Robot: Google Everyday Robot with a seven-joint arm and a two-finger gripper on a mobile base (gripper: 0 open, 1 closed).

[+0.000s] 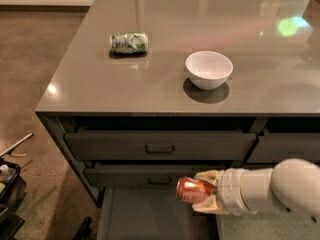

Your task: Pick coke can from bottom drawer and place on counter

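Observation:
The coke can (192,191), red-orange with a silvery end, lies sideways in my gripper (206,192), which is shut on it. The gripper and white arm reach in from the right and hold the can above the open bottom drawer (145,216), level with the middle drawer's front. The drawer's dark flat floor shows below the can. The glossy grey-brown counter (165,91) lies above and behind.
A white bowl (209,69) stands on the counter right of centre. A green-and-white can (129,42) lies on its side at the counter's left. Two handled drawers (160,146) sit shut above the open one. Dark clutter (7,194) stands on the floor at left.

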